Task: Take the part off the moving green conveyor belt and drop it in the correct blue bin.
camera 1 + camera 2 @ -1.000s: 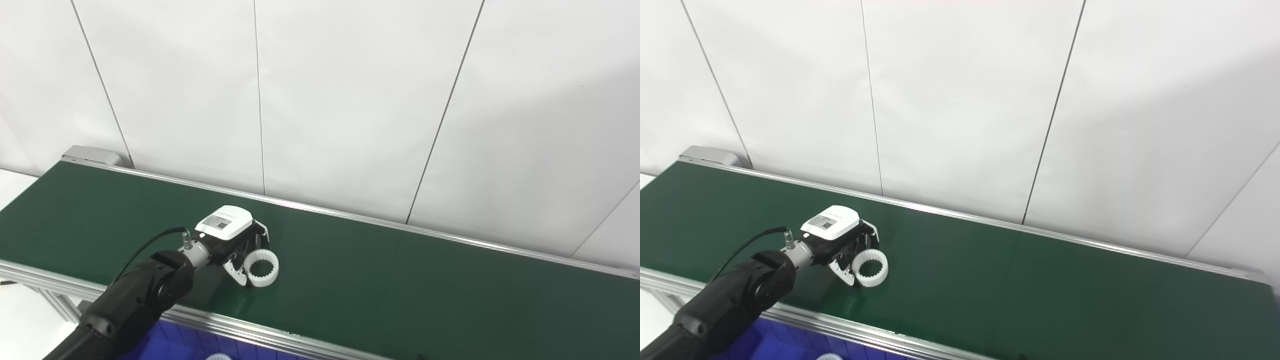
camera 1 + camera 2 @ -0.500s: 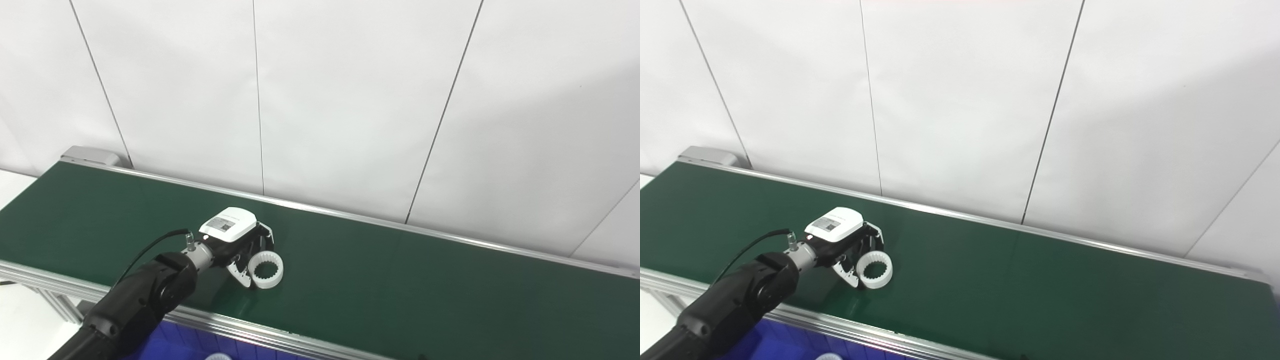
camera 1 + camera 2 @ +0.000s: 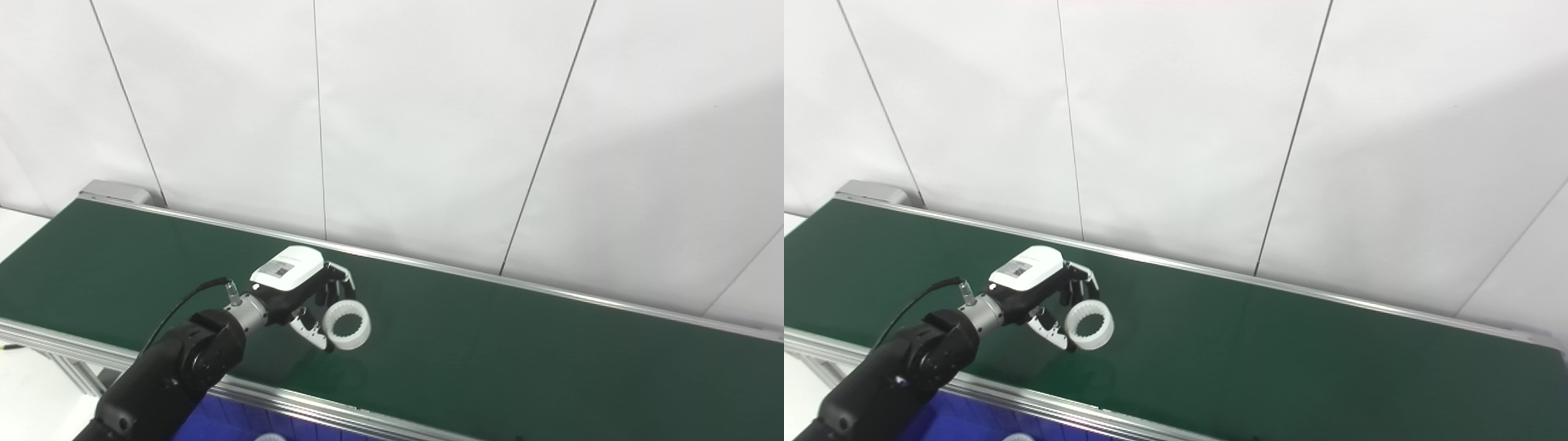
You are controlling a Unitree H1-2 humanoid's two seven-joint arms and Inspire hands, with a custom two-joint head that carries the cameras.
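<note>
Our left hand (image 3: 306,294) grips the white toothed ring (image 3: 346,326) clear of the green belt (image 3: 551,355); dropping it in a blue bin (image 3: 208,422) remains.

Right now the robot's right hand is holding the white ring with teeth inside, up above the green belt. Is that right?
Not quite. It is the left hand, since its arm comes in from the picture's left side. The rest is right: that hand holds the white ring, toothed inside, above the green belt. The left eye view shows it. No right hand is in view.
</note>
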